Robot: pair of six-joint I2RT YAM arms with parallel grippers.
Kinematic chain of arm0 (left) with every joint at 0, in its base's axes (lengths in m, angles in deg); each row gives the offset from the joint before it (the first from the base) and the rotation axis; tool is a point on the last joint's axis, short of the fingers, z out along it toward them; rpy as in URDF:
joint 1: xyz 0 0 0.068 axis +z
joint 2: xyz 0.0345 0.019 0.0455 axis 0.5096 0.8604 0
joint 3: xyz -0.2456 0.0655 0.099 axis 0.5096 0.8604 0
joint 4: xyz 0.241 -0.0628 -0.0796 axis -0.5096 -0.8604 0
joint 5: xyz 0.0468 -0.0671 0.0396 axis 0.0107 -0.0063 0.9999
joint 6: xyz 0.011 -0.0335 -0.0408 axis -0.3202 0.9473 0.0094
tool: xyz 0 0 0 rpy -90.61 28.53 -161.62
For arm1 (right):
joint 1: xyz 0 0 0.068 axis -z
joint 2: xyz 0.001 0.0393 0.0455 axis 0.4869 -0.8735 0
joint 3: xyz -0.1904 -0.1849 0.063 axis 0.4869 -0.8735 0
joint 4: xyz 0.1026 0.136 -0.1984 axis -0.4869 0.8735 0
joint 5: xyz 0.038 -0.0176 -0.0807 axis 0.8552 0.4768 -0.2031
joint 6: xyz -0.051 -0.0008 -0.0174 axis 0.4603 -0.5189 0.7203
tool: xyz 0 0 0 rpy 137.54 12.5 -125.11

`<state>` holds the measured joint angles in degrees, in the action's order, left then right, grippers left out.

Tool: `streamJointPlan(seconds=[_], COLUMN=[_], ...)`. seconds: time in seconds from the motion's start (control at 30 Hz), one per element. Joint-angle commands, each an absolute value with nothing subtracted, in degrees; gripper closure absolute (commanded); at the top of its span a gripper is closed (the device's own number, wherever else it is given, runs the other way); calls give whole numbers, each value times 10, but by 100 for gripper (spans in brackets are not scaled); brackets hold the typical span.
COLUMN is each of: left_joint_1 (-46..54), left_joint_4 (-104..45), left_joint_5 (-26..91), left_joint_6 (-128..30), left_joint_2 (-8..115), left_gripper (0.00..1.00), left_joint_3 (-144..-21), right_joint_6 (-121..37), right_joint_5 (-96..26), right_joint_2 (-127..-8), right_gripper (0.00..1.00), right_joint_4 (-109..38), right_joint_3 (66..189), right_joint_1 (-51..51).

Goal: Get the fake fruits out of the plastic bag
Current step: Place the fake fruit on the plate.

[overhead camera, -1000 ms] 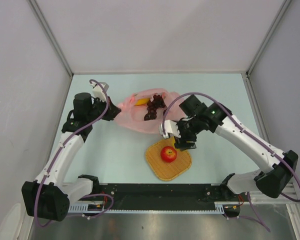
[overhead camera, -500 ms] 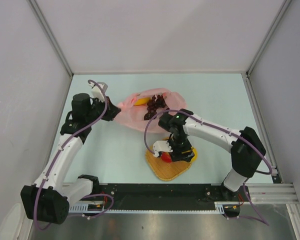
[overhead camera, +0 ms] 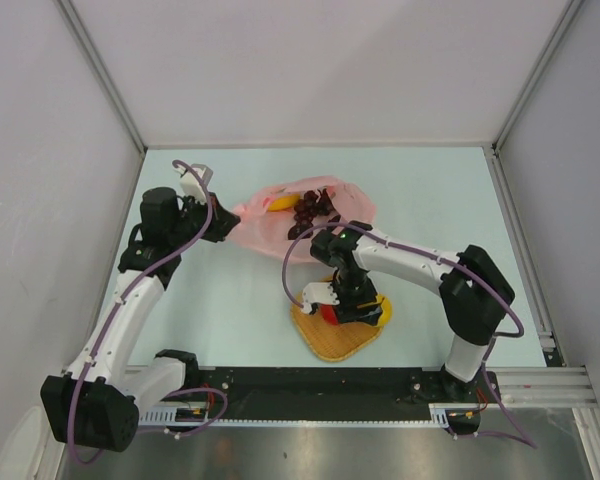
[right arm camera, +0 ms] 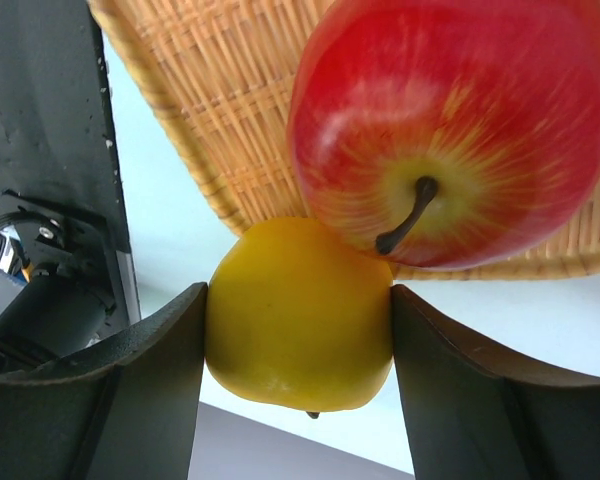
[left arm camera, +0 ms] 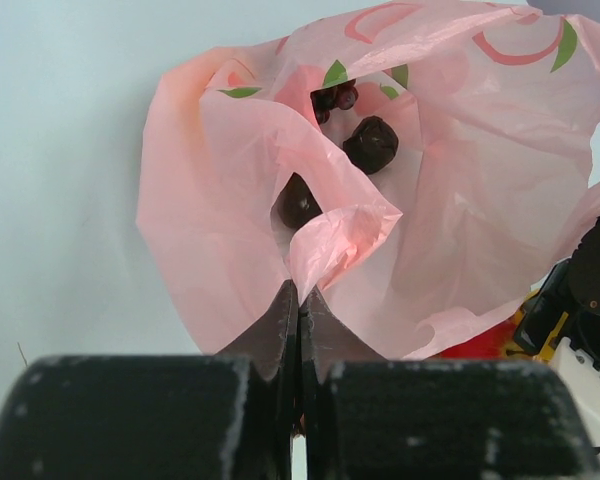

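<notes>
Right jaws: clamped on yellow fruit (right arm camera: 298, 340), swung from bag (left arm camera: 460, 200) down to tray (right arm camera: 200, 90), lower centre, against apple (right arm camera: 450, 120) | Left jaws: together, pinching bag edge | Plums (left arm camera: 370, 143) left inside

Bright even light, faint shadows.

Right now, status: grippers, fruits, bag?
Left gripper shut on pink plastic bag. Right gripper shut on yellow fruit at woven tray edge, beside red apple. Two dark plums, grapes in bag.
</notes>
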<state>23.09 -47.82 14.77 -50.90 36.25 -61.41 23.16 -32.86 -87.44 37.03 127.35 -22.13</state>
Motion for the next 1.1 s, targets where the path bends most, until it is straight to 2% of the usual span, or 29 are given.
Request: streamJointPlan(seconds=[0.0, 0.07, 0.13, 0.17, 0.2, 0.43, 0.7, 0.87, 0.93, 1.07], left_joint_1=[236, 236, 236, 237, 237, 237, 236, 237, 237, 239], left_joint_4=[-456, -454, -452, -452, -451, -457, -457, -464, -467, -469], left_joint_5=[130, 130, 127, 126, 125, 121, 120, 119, 119, 110], left_joint_6=[-501, -499, -498, -497, -497, -497, -505, -519, -521, -522], left_joint_2=[361, 362, 362, 362, 362, 367, 373, 373, 369, 364], left_gripper=[98, 98, 98, 98, 99, 99, 98, 98, 99, 100], left_joint_3=[-610, -609, -606, -606, -606, -614, -623, -619, -617, -620], right_joint_6=[224, 236, 239, 239, 239, 267, 274, 200, 140, -42], right_joint_5=[-322, -308, -292, -288, -286, -300, -295, -166, -128, -106], right_joint_2=[-886, -886, -892, -892, -894, -839, -785, -811, -819, -816], right_gripper=[52, 50, 29, 2, 0, 0, 0, 1, 10, 43], right_joint_4=[356, 358, 360, 361, 362, 378, 446, 380, 316, 61], right_joint_3=[1279, 1279, 1280, 1281, 1282, 1310, 1442, 1565, 1578, 1499], right_joint_1=[-225, -223, -222, -222, -222, -201, -155, -102, -101, -104])
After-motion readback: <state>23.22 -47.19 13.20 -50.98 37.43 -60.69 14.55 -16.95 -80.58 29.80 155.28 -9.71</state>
